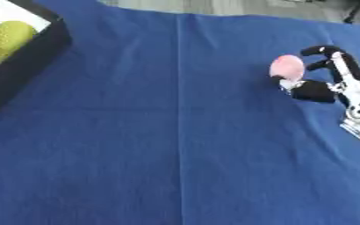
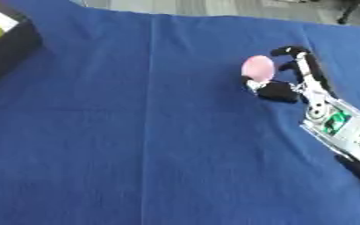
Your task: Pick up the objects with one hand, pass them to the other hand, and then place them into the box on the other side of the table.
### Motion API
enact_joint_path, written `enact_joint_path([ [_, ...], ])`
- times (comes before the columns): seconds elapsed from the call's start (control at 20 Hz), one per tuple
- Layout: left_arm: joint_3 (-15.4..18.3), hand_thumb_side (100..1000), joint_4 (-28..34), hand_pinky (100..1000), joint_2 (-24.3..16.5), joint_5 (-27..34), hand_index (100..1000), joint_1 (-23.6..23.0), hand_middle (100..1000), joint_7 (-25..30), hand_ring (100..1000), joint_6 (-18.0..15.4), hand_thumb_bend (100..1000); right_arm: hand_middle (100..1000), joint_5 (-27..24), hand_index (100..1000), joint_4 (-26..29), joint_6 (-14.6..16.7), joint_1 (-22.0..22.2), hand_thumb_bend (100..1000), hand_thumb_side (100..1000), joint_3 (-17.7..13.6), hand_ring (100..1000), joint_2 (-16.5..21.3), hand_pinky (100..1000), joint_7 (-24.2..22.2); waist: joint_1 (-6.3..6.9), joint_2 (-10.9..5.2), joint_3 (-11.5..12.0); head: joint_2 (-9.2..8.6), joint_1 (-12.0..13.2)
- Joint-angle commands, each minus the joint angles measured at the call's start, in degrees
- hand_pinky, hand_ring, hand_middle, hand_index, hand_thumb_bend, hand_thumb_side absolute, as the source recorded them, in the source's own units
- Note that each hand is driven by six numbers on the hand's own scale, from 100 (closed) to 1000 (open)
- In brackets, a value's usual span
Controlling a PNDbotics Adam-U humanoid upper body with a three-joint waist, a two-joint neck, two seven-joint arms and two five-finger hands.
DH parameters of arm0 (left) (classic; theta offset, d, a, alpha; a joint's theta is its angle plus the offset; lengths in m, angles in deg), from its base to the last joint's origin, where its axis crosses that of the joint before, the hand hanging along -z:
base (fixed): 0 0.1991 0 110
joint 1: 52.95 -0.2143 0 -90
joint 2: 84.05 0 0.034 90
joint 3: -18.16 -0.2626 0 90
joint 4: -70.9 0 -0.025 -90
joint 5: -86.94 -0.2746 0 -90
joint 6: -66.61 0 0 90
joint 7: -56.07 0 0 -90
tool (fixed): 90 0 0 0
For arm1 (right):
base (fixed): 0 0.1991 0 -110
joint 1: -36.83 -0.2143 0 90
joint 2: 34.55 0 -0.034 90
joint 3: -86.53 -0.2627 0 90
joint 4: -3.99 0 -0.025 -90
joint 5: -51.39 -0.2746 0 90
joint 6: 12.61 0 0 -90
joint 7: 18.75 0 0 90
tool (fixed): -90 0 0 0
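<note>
Blue cloth [image 1: 137,167] fills the near part of the bench, bare and flat, with one long crease running away from the camera. Farther in, on the robot's right, the right hand [image 2: 300,90] comes from the lower right corner with its silver wrist and green board showing, fingers open beside a small pink object [image 2: 257,68]. The thumb sits under the object's near side and the other black fingers stand open beside it, so the hand is not yet grasping it, and whether the object is clear of the cloth or touching it is hard to tell. The left hand shows in neither view.

At the far left corner stands the box [image 1: 29,57], dark-walled with a pale floor, and a yellow-green round thing [image 1: 10,39] lies inside it.

The risks come from the coming hold. The pink object looks smooth and rounded, near the fingertips but not yet caught, so it could squirt out as the fingers close. With the other hand out of sight, a handover begun too early could drop it on the cloth, and it might roll.
</note>
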Motion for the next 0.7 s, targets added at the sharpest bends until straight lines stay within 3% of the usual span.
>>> enact_joint_path([
  [0.05,0.96,415,0.94,715,-0.7,0.05,644,0.2,505,-0.22,525,0.02,100,884,-0.27,776,0.55,-18.23,-0.11,567,228,-0.6,746,0.97,1000,17.55,0.29,-1.14,0.1,-0.66,-0.25],
  [0.65,1.09,416,0.94,718,-0.12,-0.05,642,-0.12,505,-0.5,525,0.37,100,874,-0.89,772,0.55,-21.31,-0.6,546,227,-1.6,735,0.61,1000,17.55,0.33,-0.62,-0.01,-0.39,-0.65],
  [0.7,1.06,417,0.94,718,-0.03,-0.04,643,-0.06,505,-0.48,525,0.33,100,868,-0.83,767,0.55,-21.49,-0.63,520,196,-1.81,727,0.54,1000,17.55,0.37,-0.56,-0.01,-0.4,-0.68],
])
